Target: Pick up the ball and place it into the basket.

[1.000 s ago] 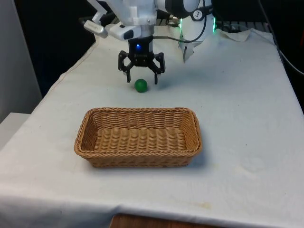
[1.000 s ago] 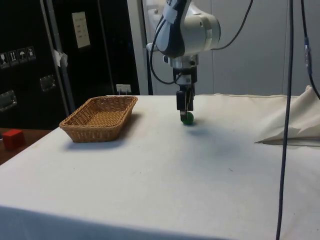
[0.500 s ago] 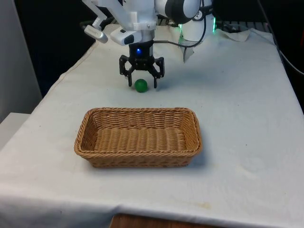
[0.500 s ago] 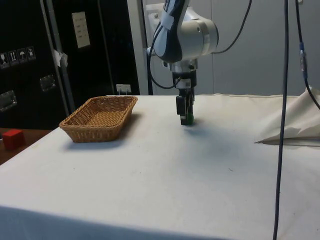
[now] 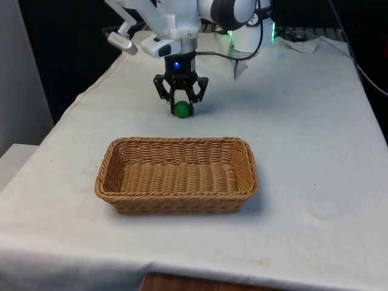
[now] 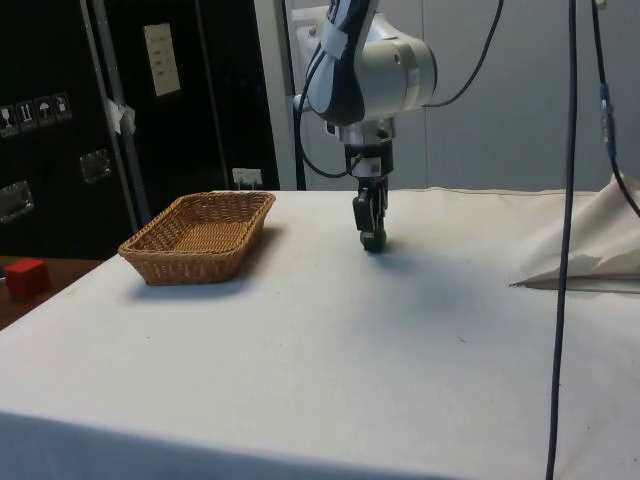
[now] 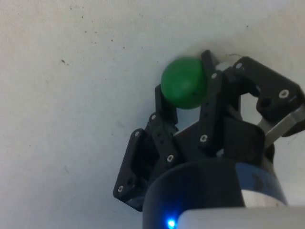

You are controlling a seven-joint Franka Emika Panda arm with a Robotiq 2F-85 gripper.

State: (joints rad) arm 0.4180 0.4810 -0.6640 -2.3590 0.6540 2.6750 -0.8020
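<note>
A small green ball [image 5: 182,109] sits low over the white cloth, behind the wicker basket [image 5: 176,174] as the front view has it. My black gripper [image 5: 181,109] points straight down and is shut on the ball, one finger on each side. In the wrist view the ball [image 7: 184,83] is pinched between the two black fingers [image 7: 165,106]. From the side view the gripper [image 6: 371,238] reaches down to the cloth to the right of the basket [image 6: 200,236], and the ball [image 6: 371,241] is mostly hidden by the fingers.
A crumpled white cloth [image 6: 590,240] lies at the side view's right. A small red block [image 6: 25,276] sits off the table at the side view's left. Cables [image 6: 570,200] hang down near the crumpled cloth.
The fingers came down around the ball and closed from wide open until they pinched it. The basket has not moved.
</note>
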